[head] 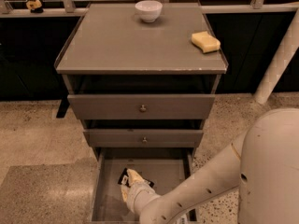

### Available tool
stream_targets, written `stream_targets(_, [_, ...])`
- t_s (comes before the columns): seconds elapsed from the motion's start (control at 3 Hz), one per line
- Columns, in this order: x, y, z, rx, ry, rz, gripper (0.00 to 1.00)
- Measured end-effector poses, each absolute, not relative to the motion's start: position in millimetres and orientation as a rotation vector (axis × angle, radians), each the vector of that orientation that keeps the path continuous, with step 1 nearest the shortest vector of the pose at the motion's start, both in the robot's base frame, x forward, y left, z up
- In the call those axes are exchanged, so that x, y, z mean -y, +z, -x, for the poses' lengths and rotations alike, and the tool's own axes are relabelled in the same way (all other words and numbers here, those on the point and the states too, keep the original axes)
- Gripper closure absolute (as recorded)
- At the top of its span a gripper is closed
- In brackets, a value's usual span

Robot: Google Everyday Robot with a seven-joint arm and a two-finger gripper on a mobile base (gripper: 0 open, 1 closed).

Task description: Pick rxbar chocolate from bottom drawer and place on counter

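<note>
Bar [123, 176] — probably light, flat and slick in its wrapper, best pinched across its narrow width — is down in the open bottom drawer [166, 174], at the claw [129, 181]. The claw hides its middle; only dark ends show. Whether the claw is open or clamped on it, I cannot tell.

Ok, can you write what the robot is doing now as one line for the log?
gripper: down in bottom drawer, at rxbar chocolate | counter: bar not there yet

Cream arm [205, 186], yellowish gripper [131, 183] in bottom drawer [169, 171]
</note>
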State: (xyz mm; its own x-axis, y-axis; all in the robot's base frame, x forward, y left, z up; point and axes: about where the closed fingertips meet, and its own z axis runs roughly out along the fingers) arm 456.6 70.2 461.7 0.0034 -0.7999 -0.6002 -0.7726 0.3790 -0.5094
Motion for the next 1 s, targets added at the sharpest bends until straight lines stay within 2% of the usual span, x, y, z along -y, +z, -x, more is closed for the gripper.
stream_targets(0.33, [-61, 477, -472, -1.738, -0.074, 1.373, 1.00])
stream_targets(1.0, [-43, 566, -545, -1.630, -0.185, 1.397, 1.00])
